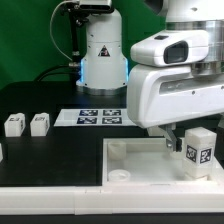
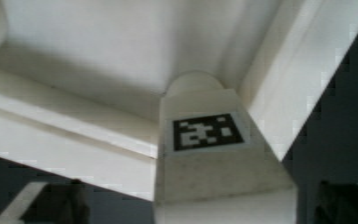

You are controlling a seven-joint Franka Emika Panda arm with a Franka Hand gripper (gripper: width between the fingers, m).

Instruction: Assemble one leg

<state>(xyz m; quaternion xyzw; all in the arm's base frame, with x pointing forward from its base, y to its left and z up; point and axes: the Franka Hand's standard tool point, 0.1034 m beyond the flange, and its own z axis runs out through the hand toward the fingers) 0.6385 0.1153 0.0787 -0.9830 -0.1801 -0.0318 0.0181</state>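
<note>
Right now I have the leg (image 1: 199,149) between my open fingers (image 1: 197,160), not clamped on it, with its black-and-white tag facing outward. I hang over the large white panel (image 1: 130,160), which lies flat at the front edge of the desk (image 1: 40,100), toward the front corner on the exterior view's right. From my wrist camera the leg (image 2: 208,130) runs down toward the panel (image 2: 105,60), its tag plain to read, and the panel's raised rims cross beneath it.

My judgement is that the leg already stands in one of the panel's corner sockets. The exterior view shows its lower end resting on the panel.

What could go wrong from here: if the leg's end is not straight in the socket, pushing down would jam it and could shove the whole panel across the desk. If it tilts in my hold, it could bind partway in. A twist could make it slip in my fingers, since its plastic faces look smooth.

Two more legs (image 1: 27,124) stand near the desk's edge on the exterior view's left, and the marker board (image 1: 92,117) lies behind the panel.
</note>
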